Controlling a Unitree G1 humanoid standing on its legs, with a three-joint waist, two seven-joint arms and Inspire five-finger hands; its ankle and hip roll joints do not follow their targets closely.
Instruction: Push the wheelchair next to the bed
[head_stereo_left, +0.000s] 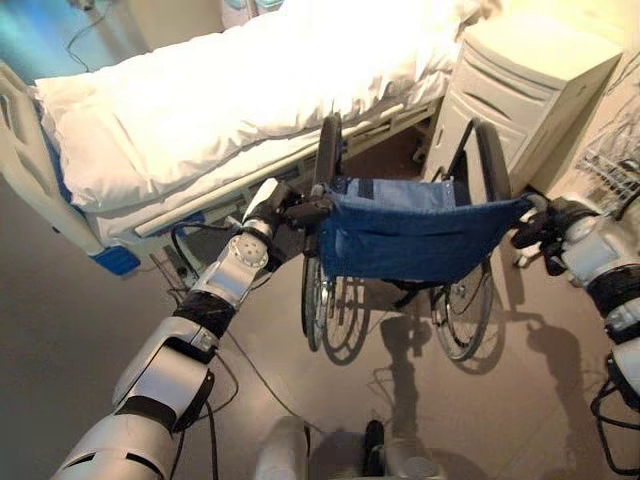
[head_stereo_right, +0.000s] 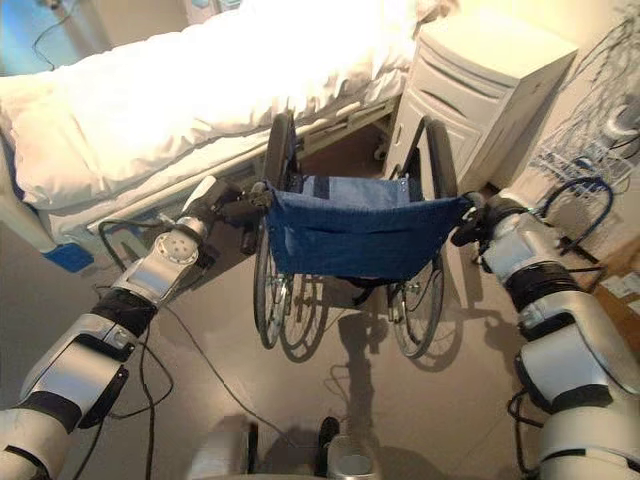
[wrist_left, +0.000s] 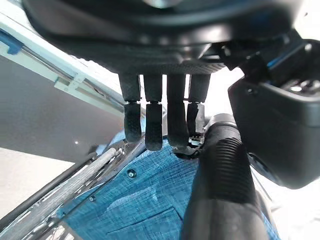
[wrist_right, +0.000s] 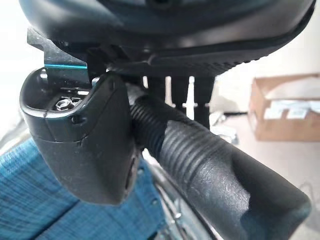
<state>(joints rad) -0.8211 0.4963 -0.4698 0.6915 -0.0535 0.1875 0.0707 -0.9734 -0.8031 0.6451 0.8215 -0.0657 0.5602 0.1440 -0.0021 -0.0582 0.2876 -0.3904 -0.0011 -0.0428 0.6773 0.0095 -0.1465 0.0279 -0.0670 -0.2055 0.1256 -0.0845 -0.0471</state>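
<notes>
Both hands curled on ribbed push grips: left hand (head_stereo_left: 290, 212), right hand (head_stereo_left: 540, 225). Wheelchair (head_stereo_right: 350, 240) facing away, pointing toward bed (head_stereo_left: 230, 90), beside cabinet (head_stereo_left: 530, 90).

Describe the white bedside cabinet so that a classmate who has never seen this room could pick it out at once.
Start at the hospital bed with white bedding. Past the wheelchair parked beside it, the bedside cabinet stands against the bed's side. It is the one boxy white unit with stacked drawer fronts, taller than the mattress.
</notes>
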